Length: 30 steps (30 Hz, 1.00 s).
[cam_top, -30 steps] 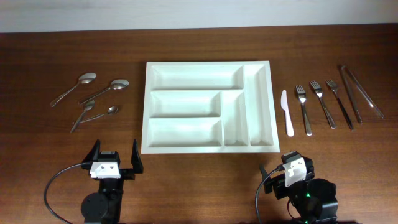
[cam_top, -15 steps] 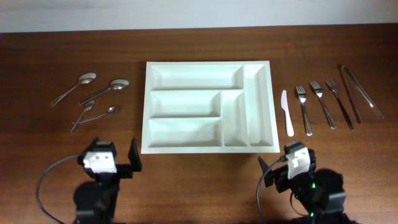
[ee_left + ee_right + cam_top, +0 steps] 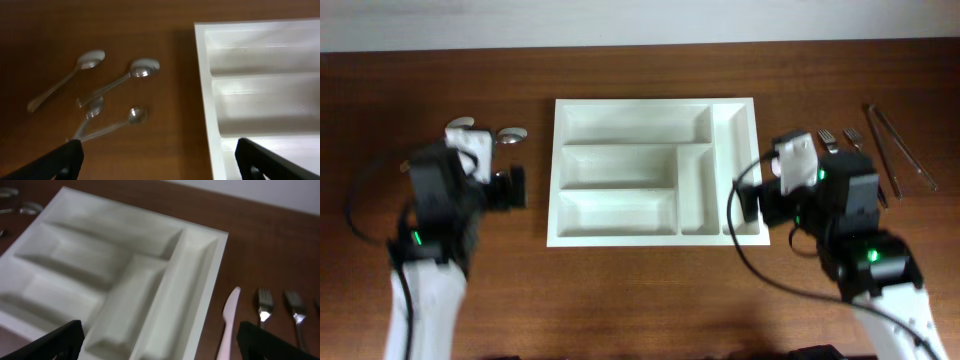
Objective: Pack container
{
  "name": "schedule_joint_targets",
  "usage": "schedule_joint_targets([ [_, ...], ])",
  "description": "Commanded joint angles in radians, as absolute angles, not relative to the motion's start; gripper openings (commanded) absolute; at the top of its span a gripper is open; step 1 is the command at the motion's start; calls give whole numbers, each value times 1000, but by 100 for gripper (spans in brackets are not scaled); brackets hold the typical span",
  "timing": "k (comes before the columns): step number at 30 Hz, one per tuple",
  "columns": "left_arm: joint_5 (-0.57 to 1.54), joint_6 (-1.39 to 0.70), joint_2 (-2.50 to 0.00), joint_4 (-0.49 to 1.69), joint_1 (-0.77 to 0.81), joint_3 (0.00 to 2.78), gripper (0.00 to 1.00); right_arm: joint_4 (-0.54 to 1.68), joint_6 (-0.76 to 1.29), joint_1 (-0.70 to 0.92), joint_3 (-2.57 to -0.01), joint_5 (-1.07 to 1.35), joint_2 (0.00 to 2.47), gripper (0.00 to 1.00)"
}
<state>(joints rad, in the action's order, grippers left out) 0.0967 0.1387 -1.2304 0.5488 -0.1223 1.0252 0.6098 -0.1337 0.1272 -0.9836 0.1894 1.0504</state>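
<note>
Centrally, glossy white rectangular plastic container [image 3: 620, 239] on wood-grain table [image 3: 640, 300].

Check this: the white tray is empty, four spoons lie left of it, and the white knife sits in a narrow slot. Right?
Not quite. The right wrist view shows the white knife lying on the table right of the tray, beside the forks, not in a slot. The tray is empty, and four spoons lie left of it.
</note>
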Motion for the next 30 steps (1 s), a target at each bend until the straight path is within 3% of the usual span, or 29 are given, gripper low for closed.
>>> schedule_joint_targets([
  [1,233,196,-1385,582,-173,1213,99,649,-123,126,-1078,172,1104,99],
  [8,241,196,-1493,558,-185,1341,99,771,78,-65,-1147,181,1158,99],
  [16,237,197,-1494,525,-186,1341,99,880,87,-278,-1169,188,1253,99],
  [30,176,196,-1515,492,-186,1341,99,797,80,-302,-1226,137,1419,99],
])
